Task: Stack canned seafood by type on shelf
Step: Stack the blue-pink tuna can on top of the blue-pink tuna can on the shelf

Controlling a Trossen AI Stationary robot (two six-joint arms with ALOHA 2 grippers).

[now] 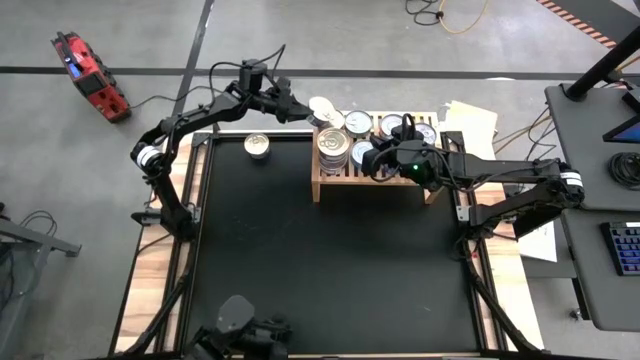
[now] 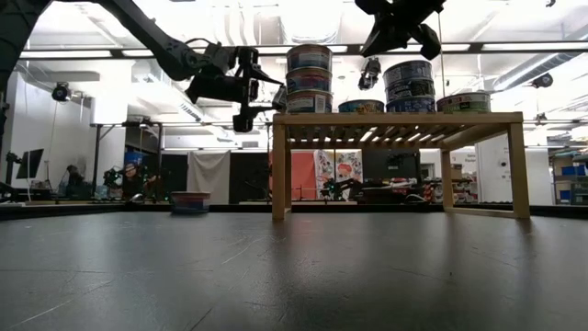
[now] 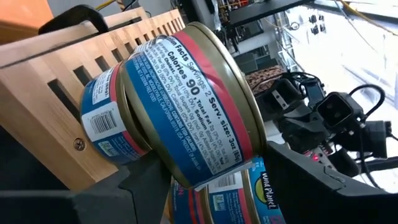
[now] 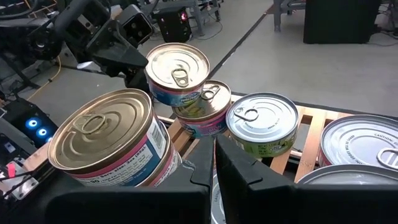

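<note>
Two arms, high view: the left gripper (image 1: 312,108) is at the back left corner of the wooden shelf (image 1: 322,186), its fingers spread around a tin (image 1: 323,108); the right gripper (image 1: 372,160) hangs over the shelf's middle, above the silver-lidded tins (image 1: 358,124).
Loose tin, high view: one more can (image 1: 258,146) stands on the black mat (image 1: 330,260), well to the left gripper's outer side.
Low view: the left gripper (image 2: 266,97) is level with the shelf (image 2: 397,119) top, just beside a three-high stack (image 2: 309,79); another three-high stack (image 2: 407,86) stands under the right gripper (image 2: 397,32).
Left wrist view: a tilted blue-and-red labelled can (image 3: 193,106) sits between the fingers (image 3: 311,180), leaning on a matching can (image 3: 112,121) next to the slats (image 3: 68,68).
Right wrist view: the right fingers (image 4: 239,168) are pressed together, holding nothing; ahead, the left gripper (image 4: 134,62) holds a tilted tin (image 4: 177,71) over a pink-banded tin (image 4: 202,109), with a green-labelled tin (image 4: 261,124) beside it.
</note>
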